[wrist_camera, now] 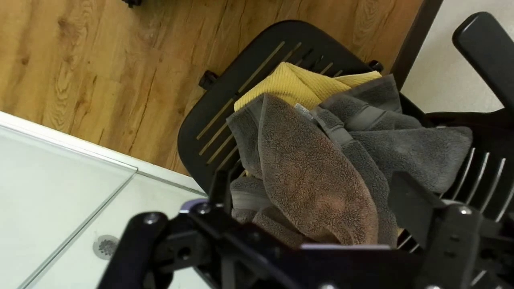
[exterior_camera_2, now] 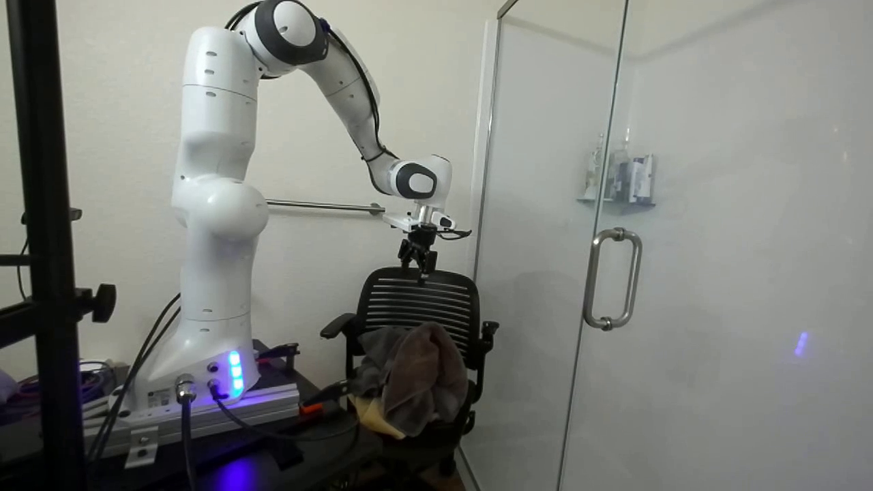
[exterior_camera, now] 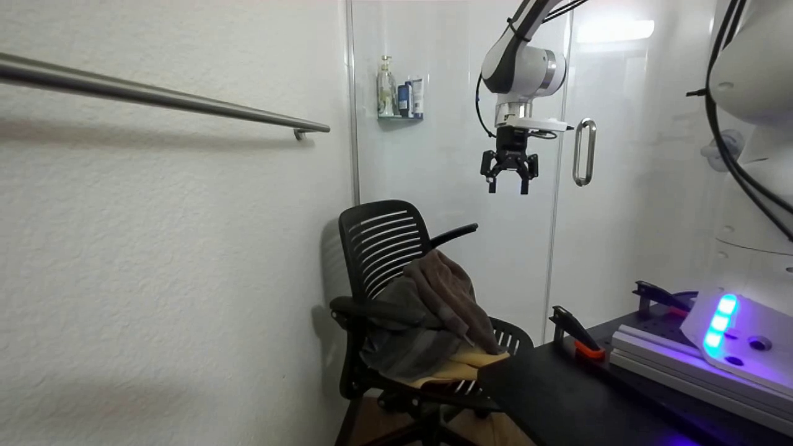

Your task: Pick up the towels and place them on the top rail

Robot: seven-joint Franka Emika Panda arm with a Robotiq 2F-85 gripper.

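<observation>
The Robotiq gripper (exterior_camera: 508, 186) hangs upper right in an exterior view, jaws parted; well below it, lower center, gray-brown terry towels (exterior_camera: 455, 303) (a yellow ribbed towel (exterior_camera: 463, 367) beneath) lie on an office chair (exterior_camera: 379, 208).

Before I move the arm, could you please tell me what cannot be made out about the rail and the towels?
Rail: one end is missing in both exterior views, cut off by the picture edge or hidden behind the arm.
Yellow cloth: its full shape is hidden under the towels in the wrist view.
Towel count: overlapping folds hide it in every view.
White tag: print too small to read, wrist view.
</observation>
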